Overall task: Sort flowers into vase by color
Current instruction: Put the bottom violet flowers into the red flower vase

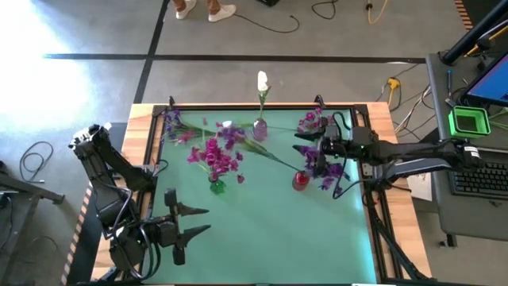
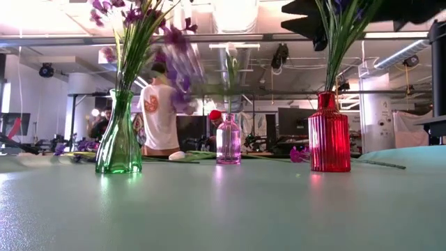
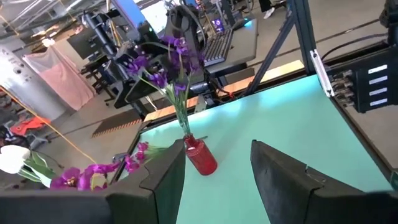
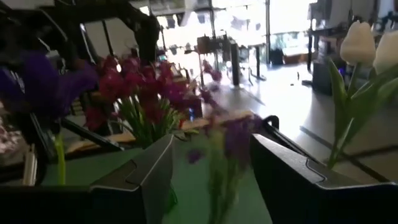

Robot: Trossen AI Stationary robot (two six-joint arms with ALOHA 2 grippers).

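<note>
High view: loose flowers between green vase and red vase.

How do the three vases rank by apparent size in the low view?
1. Green vase, tallest in the picture.
2. Red vase, nearly as tall and wide; it may stand nearer the camera, so these two are unsure.
3. Pink vase, clearly smallest, though it may stand farther back.

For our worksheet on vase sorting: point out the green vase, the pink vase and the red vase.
green vase (image 2: 118, 143), low view, on its glass belly.
pink vase (image 2: 228, 143), low view, on its body's middle.
red vase (image 2: 329, 136), low view, on its ribbed body.
</note>
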